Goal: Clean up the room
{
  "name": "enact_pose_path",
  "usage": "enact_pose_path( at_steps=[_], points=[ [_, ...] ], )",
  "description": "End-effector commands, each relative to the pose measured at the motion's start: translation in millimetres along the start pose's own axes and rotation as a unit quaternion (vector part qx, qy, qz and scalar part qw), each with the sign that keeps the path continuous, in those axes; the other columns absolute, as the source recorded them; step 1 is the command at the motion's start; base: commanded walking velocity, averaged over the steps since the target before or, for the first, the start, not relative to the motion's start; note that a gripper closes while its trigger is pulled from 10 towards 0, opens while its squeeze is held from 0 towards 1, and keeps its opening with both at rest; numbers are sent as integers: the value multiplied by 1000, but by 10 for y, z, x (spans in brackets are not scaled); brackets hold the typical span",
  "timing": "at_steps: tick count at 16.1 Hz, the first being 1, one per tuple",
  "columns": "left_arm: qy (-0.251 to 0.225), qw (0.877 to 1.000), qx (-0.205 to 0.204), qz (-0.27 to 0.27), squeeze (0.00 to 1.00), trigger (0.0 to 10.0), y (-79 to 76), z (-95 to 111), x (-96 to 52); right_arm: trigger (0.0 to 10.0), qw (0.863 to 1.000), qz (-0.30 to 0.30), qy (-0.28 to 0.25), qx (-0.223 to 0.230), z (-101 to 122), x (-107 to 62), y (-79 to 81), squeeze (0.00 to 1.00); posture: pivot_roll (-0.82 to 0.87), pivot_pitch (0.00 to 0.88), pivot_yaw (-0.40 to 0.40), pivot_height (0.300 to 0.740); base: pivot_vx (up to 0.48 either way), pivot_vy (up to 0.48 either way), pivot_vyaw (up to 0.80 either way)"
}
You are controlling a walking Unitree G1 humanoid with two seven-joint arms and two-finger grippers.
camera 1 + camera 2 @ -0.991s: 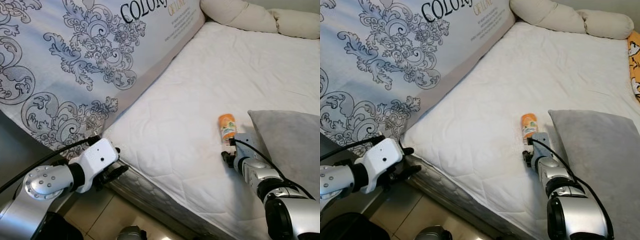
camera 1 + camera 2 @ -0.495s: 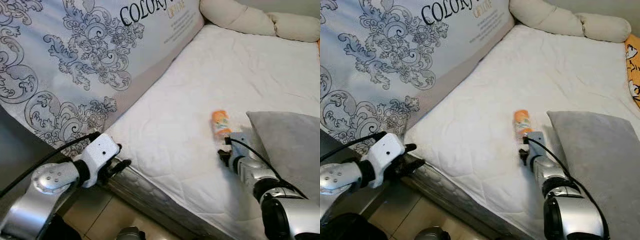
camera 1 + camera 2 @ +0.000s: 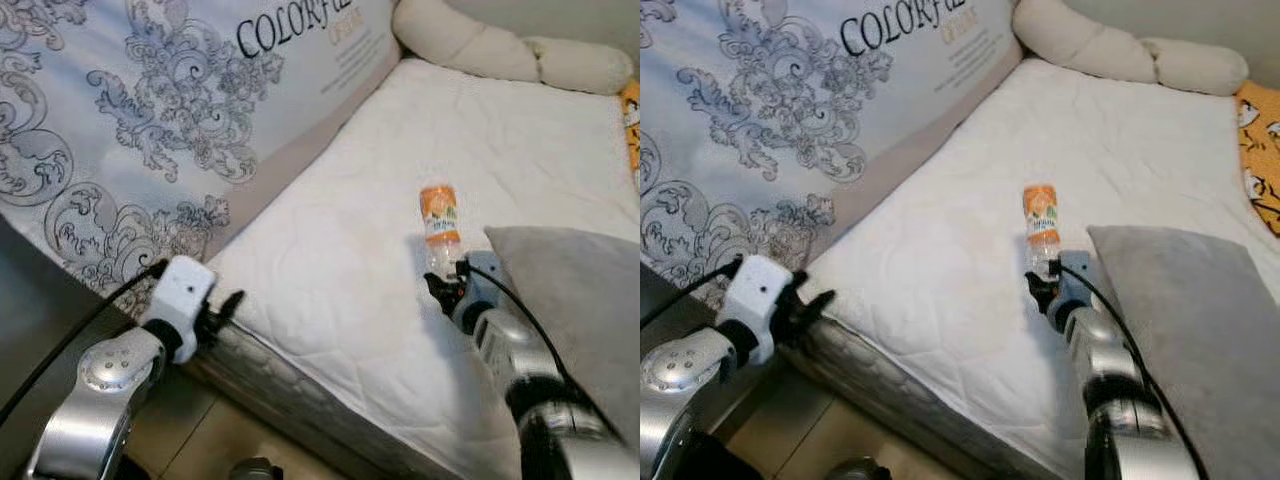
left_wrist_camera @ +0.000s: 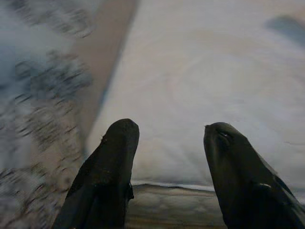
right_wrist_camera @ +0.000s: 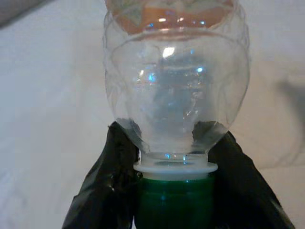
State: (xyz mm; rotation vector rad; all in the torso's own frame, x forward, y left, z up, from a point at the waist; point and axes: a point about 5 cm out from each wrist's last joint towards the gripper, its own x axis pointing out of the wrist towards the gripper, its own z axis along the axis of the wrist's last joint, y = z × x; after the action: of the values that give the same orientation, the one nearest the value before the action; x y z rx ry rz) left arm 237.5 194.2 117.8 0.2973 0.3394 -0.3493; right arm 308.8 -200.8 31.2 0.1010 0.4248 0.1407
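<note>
We see the right gripper at the neck end of a clear plastic bottle that is held above the white mattress. In the right wrist view the two black fingers stand on both sides of the bottle's neck, just under the white ring and beside the green cap, and they touch the clear shoulder of the bottle. So the right gripper is closed around the bottle neck. The head views do not show the cap, because the gripper covers that end; there we see the orange label on the part of the bottle away from the gripper.

Just beside the bottle, on its right, lies a grey pillow, and the right arm reaches along the pillow's edge. Beyond the bottle, at the far end of the mattress, we see a cream bolster. In the right eye view an orange patterned fabric shows at the far right of the mattress.

The left gripper is well apart from the bottle, at the near corner of the mattress. The left wrist view shows its two fingers spread wide with nothing between them. To the left of the bottle, a large patterned mattress with printed letters leans along the white mattress.
</note>
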Motion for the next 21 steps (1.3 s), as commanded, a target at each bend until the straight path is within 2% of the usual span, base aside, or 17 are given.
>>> enact_pose_path(
  at_steps=[1,3,4,9,10,12,13,15,18,21],
  points=[
    [2,1000,1,29,0,10000,36,-30,20,10000,1000,15,-12,-6,33,-22,86,0,122,0,-2,740,0,0,0],
    [-7,999,-10,47,0,10000,16,-22,75,10000,1000,0,-24,-9,-20,-111,127,0,95,0,12,740,0,0,400],
    [-7,998,-14,58,0,10000,6,-28,104,10000,1000,-5,-27,3,-59,-179,158,0,88,0,15,740,0,0,800],
    [0,996,-22,91,0,10000,23,-125,97,10000,1000,23,-12,9,-176,-430,330,0,81,0,13,740,0,0,800],
    [0,995,-23,94,0,10000,24,-136,90,0,999,24,-19,11,-150,-455,352,0,83,0,13,740,0,0,800],
    [-2,995,-22,97,0,10000,28,-132,85,0,999,31,-24,16,-116,-458,387,0,87,0,11,740,0,0,800],
    [-5,994,-24,105,0,10000,44,-128,89,0,999,52,-14,-6,-120,-461,447,0,91,0,8,740,0,0,800],
    [-1,993,-48,108,0,10000,31,-161,93,10000,998,64,-3,-14,-120,-483,468,0,91,0,7,740,0,0,800],
    [10,993,-64,98,0,10000,-19,-220,79,10000,997,72,5,-32,-107,-512,448,0,101,0,-5,740,0,0,800],
    [-2,992,-47,116,0,10000,4,-231,23,10000,995,90,13,-40,-85,-499,485,0,134,0,-32,740,0,0,800]
  ],
)
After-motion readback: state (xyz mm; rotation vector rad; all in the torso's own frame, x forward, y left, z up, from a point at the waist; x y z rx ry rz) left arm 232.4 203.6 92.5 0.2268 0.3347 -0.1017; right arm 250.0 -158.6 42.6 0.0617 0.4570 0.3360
